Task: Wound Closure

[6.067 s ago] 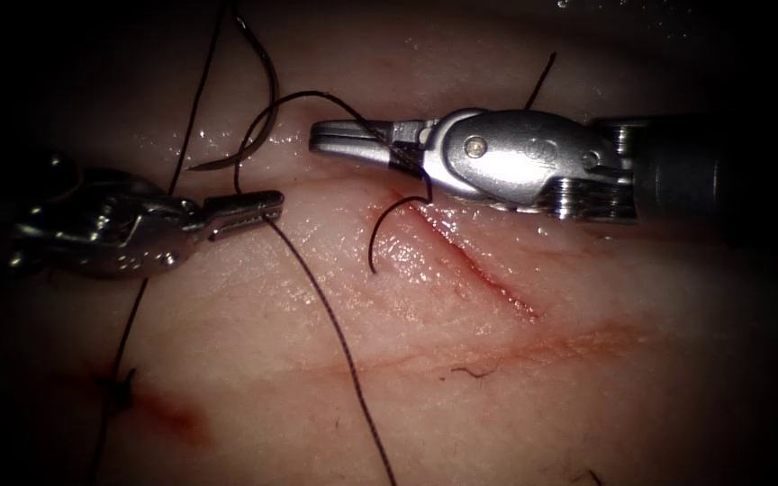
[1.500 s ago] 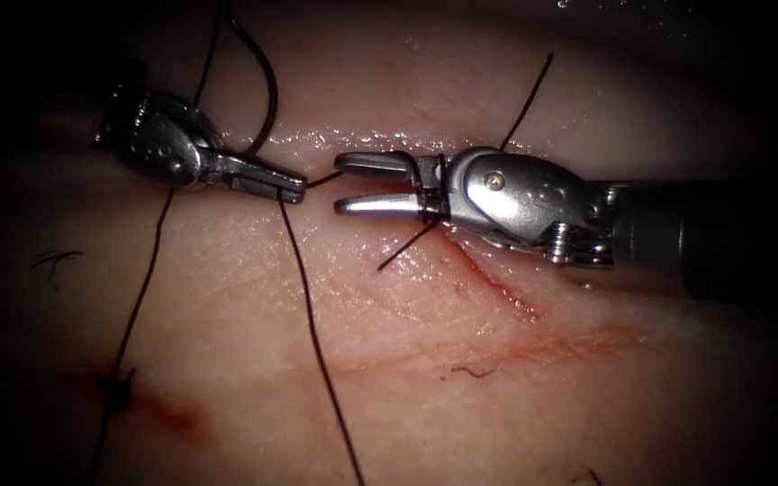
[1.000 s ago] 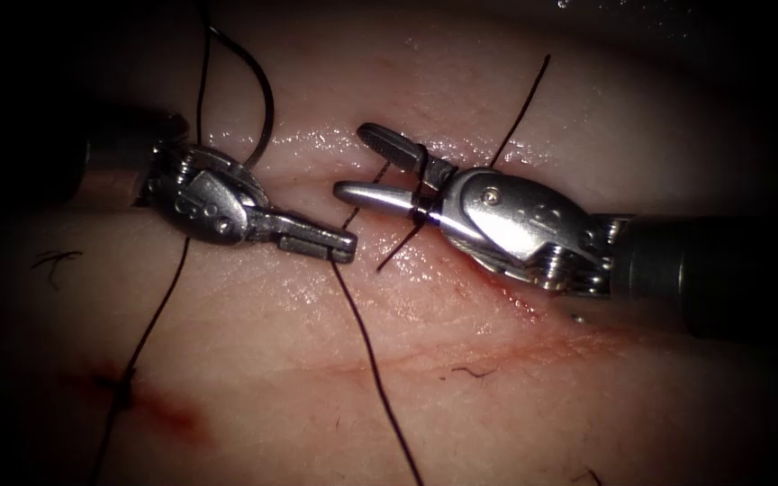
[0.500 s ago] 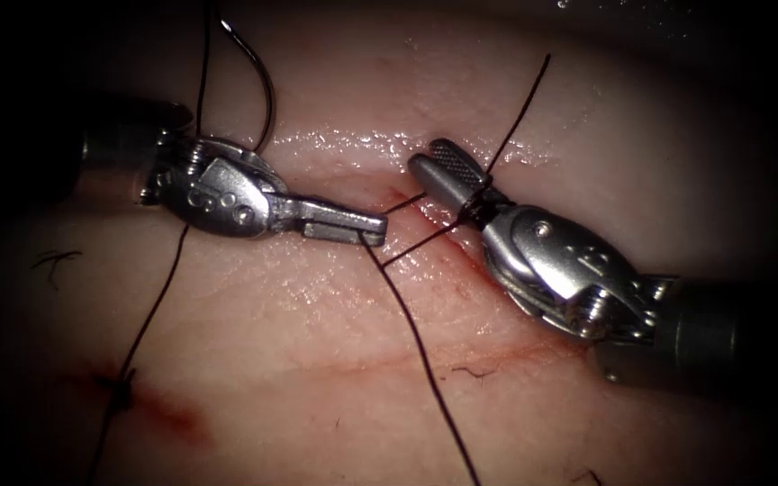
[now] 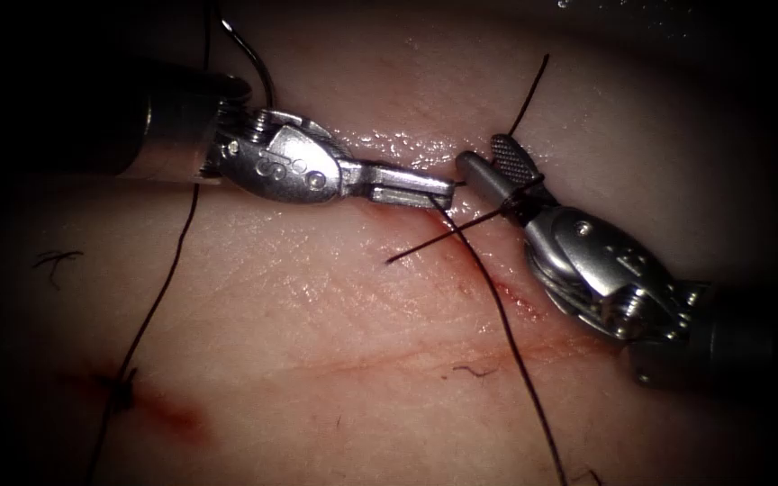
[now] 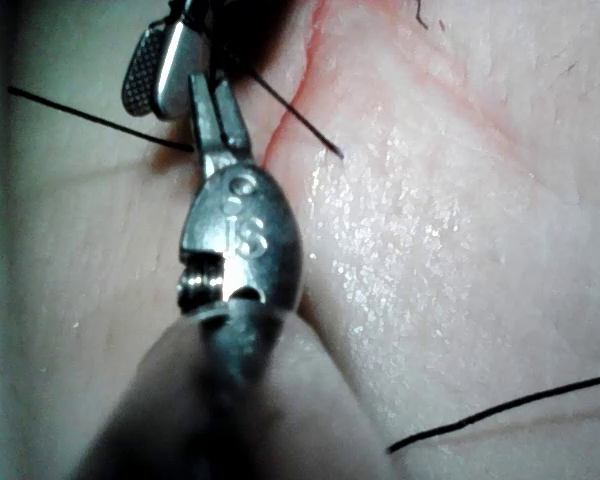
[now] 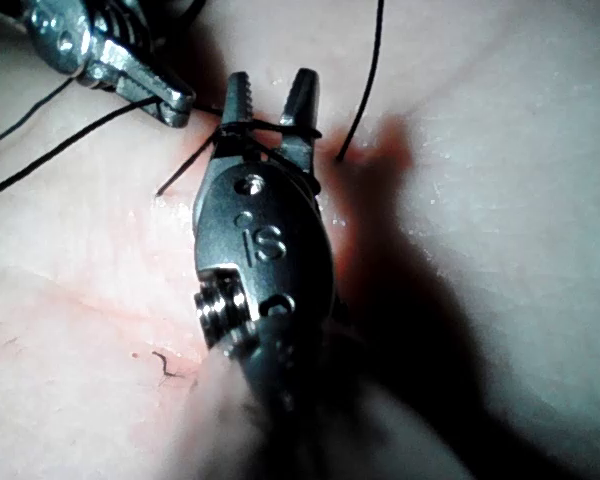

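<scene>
I have my left end effector [image 5: 438, 193] clamped on the thin dark thread [image 5: 506, 315] just above the red-edged cut [image 5: 497, 288] in the pale tissue [image 5: 317, 297], thread wrapped around my open right end effector [image 5: 488, 166], the curved steel needle [image 5: 258, 54] lying free at upper left.

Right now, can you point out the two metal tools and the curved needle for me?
left tool [image 5: 443, 192], endoscope view: tip of its jaws, shut on thread.
right tool [image 5: 488, 162], endoscope view: between its open jaws.
needle [image 5: 266, 72], endoscope view: mid-curve, above the left tool.
</scene>
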Motion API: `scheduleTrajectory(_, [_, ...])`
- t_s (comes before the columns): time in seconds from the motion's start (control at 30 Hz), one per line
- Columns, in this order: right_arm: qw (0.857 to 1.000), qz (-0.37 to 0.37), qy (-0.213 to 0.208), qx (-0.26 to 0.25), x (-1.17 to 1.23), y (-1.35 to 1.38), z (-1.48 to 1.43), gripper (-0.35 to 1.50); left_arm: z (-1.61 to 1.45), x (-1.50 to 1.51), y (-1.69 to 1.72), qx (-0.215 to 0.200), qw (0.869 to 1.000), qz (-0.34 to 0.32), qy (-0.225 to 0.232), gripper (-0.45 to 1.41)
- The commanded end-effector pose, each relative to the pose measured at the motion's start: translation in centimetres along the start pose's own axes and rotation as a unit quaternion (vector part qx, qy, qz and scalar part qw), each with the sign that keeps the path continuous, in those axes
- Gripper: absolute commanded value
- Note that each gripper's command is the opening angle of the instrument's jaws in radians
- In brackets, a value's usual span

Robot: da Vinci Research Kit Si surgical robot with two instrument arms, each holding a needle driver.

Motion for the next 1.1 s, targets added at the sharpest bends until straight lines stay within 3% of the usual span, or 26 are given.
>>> scheduleTrajectory(0.03, [1.0, -0.001, -0.002, -0.002, -0.07, -0.01, 0.07, 0.51, 0.06, -0.07, -0.01, -0.001, 1.0, 0.001, -0.001, -0.45])
scheduleTrajectory(0.07, [1.0, 0.0, -0.004, -0.003, -0.08, 0.03, 0.08, 0.61, 0.07, -0.1, -0.03, -0.001, 1.0, 0.001, 0.001, -0.45])
scheduleTrajectory(0.17, [1.0, 0.0, -0.004, -0.005, -0.09, 0.07, 0.09, 0.64, 0.05, -0.14, -0.06, -0.002, 1.0, 0.004, 0.001, -0.45])
scheduleTrajectory(1.1, [1.0, 0.006, -0.004, -0.027, -0.02, 0.35, 0.23, 0.59, 0.22, -0.33, -0.23, -0.003, 1.0, -0.001, -0.007, -0.45])
